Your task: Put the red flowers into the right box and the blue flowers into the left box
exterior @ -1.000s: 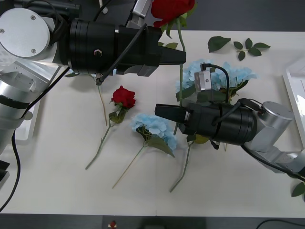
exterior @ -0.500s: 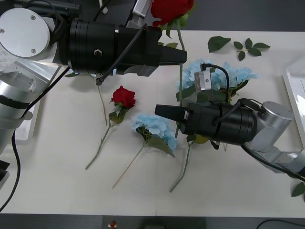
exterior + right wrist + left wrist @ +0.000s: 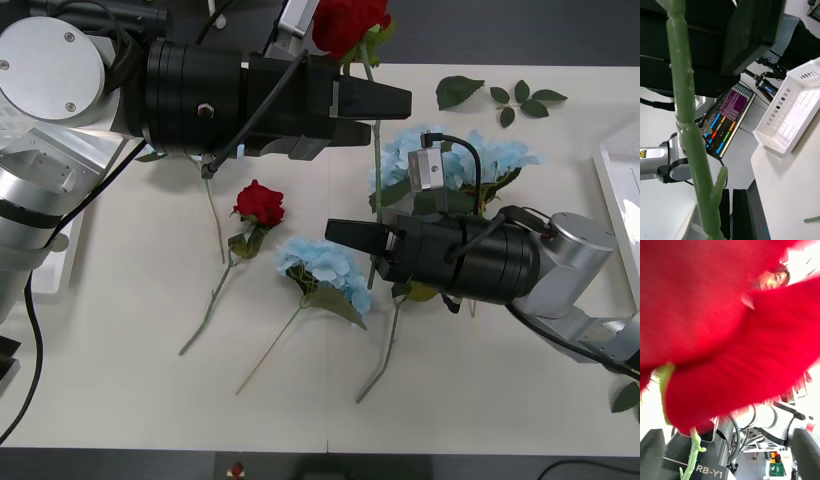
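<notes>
A red rose [image 3: 350, 22] stands upright over the table's middle, its bloom [image 3: 726, 315] close before the left wrist camera. The left gripper [image 3: 392, 113] is open around the upper stem [image 3: 377, 170], its dark fingers [image 3: 808, 450] spread apart. Lower down, the right gripper [image 3: 365, 245] is shut on the same stem [image 3: 685, 112]. A second red rose [image 3: 260, 203] and a blue flower [image 3: 325, 268] lie on the table left of the right gripper. More blue flowers [image 3: 480, 155] lie behind the right arm. The left box [image 3: 790, 123] is a slotted white basket; the right box [image 3: 620, 190] sits at the right edge.
Loose green leaf sprigs [image 3: 460, 90] lie at the table's far right. The left arm's thick black body [image 3: 230, 100] spans the upper left of the table. Long stems [image 3: 380, 360] stretch toward the front edge. A monitor [image 3: 730, 120] stands beyond the table.
The left gripper's fingers have spread open off the rose stem. The bloom has shifted slightly to the left. The right arm keeps its place on the lower stem.
</notes>
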You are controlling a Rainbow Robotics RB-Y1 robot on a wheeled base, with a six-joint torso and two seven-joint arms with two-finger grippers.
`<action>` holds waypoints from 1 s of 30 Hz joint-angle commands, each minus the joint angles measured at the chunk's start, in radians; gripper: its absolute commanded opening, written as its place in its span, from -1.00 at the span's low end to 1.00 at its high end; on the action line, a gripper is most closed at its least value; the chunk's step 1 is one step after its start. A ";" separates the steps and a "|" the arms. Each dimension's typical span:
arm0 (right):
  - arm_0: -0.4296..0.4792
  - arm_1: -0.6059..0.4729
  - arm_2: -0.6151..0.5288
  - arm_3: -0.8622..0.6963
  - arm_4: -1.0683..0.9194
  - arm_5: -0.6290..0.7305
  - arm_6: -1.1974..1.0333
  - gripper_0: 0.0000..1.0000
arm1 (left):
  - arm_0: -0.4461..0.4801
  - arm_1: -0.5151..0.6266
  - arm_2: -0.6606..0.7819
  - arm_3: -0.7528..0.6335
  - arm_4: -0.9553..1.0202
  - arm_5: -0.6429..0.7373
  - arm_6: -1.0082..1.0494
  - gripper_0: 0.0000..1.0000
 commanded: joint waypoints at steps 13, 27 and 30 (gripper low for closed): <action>-0.077 -0.340 -0.036 -0.032 0.010 -0.008 0.014 -1.00 | -0.018 0.069 0.042 -0.011 -0.056 -0.001 0.055 1.00; -0.063 -0.729 -0.036 0.146 0.067 -0.031 -0.118 -1.00 | -0.021 0.265 0.042 -0.005 -0.392 0.090 0.284 1.00; -0.044 -0.772 -0.036 0.214 0.120 -0.031 -0.130 -1.00 | -0.026 0.277 0.042 0.021 -0.488 0.131 0.377 1.00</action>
